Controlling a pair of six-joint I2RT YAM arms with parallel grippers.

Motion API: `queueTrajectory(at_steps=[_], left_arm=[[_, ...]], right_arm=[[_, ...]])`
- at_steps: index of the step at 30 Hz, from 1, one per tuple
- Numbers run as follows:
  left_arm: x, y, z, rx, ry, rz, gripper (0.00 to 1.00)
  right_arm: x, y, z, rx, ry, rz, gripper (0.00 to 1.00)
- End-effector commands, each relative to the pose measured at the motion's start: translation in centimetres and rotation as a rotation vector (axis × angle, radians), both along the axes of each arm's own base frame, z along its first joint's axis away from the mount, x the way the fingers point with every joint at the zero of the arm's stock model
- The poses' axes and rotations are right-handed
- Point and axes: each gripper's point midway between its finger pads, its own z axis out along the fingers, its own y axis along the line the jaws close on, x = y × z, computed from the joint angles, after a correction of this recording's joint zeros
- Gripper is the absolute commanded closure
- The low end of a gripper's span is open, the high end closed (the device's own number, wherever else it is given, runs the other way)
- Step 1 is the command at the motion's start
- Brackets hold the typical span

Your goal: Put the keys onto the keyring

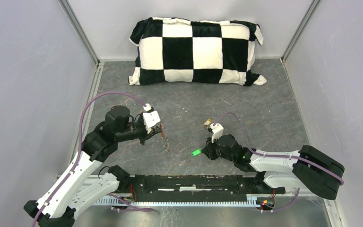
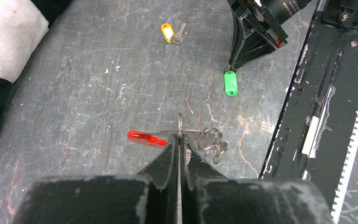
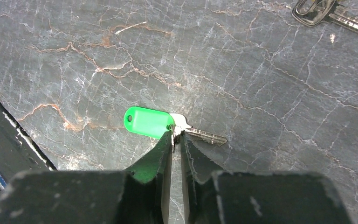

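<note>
My left gripper (image 1: 159,130) is shut on the keyring, its fingers closed on the thin silver ring (image 2: 180,122). The red tag (image 2: 145,138) sticks out left of the fingers, and the chain links (image 2: 211,141) hang to their right, above the table. My right gripper (image 1: 207,149) is closing on the green-headed key (image 3: 148,122) where the head meets the blade (image 3: 206,136), low over the table. The key also shows in the top view (image 1: 196,152) and the left wrist view (image 2: 231,83). The yellow-headed key (image 2: 168,32) lies loose on the table beyond the right gripper (image 1: 208,123).
A black-and-white checkered pillow (image 1: 196,51) lies against the back wall. A black rail (image 1: 194,182) runs along the near edge between the arm bases. Grey walls close in the left and right sides.
</note>
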Motion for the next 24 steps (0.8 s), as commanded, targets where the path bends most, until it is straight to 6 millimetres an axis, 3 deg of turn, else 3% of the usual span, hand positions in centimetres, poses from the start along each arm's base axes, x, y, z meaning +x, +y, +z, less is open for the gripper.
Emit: queueTrajectory(at_steps=[1,15,19,24], left_arm=[[-0.1,-0.3,1.8,-0.05,-0.02,0.001,0.98],[-0.2,-0.1,1.8,-0.043,-0.025,0.005,0.98],[-0.2,-0.1,1.8,-0.043,-0.025,0.005,0.98],[-0.3,-0.2,1.5,-0.042,-0.018,0.001,0.98]], right_arm=[[0.6,1.1,1.6,0.064,-0.032,0.008,0.87],[0.3,1.5,1.0,0.066,-0.001,0.027,0.87],[0.3,1.7,1.6,0.09,-0.013,0.031,0.99],[-0.1,2.4,3.8,0.173,-0.058,0.08,1.0]])
